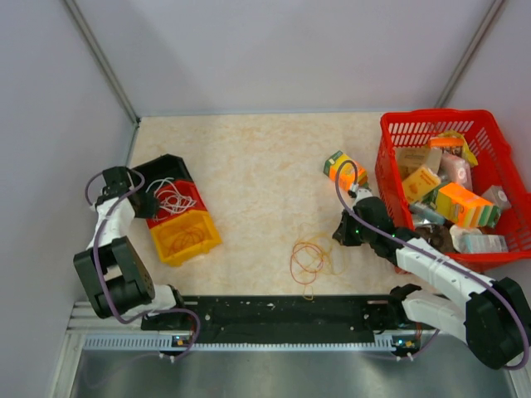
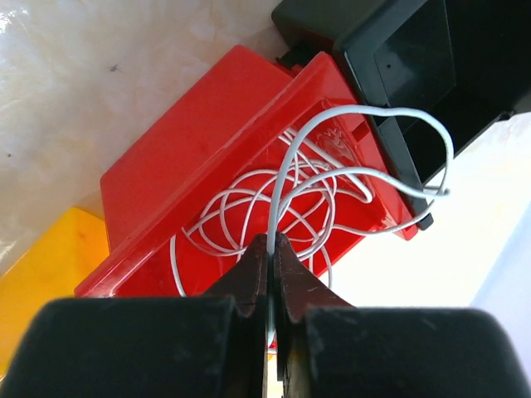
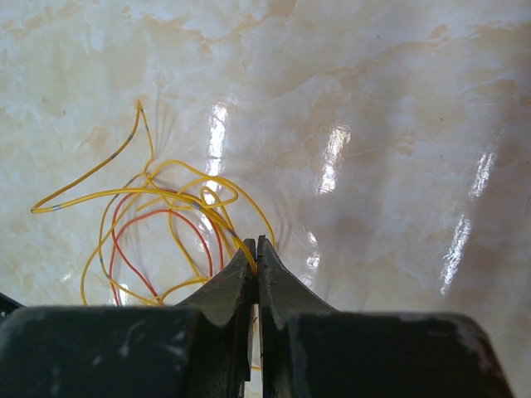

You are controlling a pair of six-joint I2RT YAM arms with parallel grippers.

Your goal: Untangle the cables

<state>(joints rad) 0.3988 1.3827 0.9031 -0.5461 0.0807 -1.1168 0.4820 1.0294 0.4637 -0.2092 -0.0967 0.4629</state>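
Top external: table (image 1: 249, 166), yellow-red cable tangle (image 1: 309, 259) loose at centre. Red bin (image 2: 191, 149) holds coiled white cable (image 2: 273, 217). Left gripper (image 2: 270, 245) clamped on its strand. Right gripper (image 3: 256, 245) jaws together at tangle edge, pinch unclear. Step, likely: depositing white cable. Next: release cleanly without dragging coil out.

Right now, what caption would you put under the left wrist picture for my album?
Left tool shut on a white cable that loops up from its coil in the red bin.
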